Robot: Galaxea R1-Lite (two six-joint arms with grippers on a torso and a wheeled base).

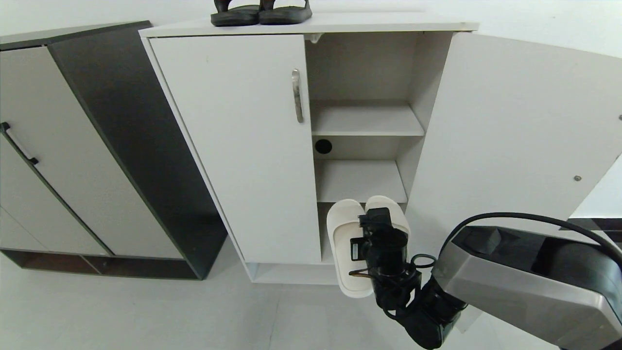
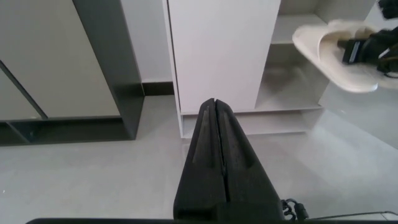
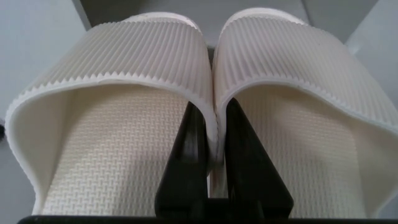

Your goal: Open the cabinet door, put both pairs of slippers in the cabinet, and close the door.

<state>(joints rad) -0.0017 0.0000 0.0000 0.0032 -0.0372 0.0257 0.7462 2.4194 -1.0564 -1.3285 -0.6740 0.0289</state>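
Left pincer [image 2: 214, 107] is clenched, empty. Right pincer [image 1: 375, 215] grasps the white slippers [image 1: 344, 243] by their touching inner edges, toes at 12 o'clock toward the open cabinet [image 1: 233, 146]; black slippers [image 1: 261, 14] at 11 o'clock, atop it.

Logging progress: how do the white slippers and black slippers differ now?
The white slippers are pinched in the right gripper, in the air; the black slippers rest on the cabinet top. The white slippers are low, by the lower shelf; the black slippers high. Both pairs sit side by side.
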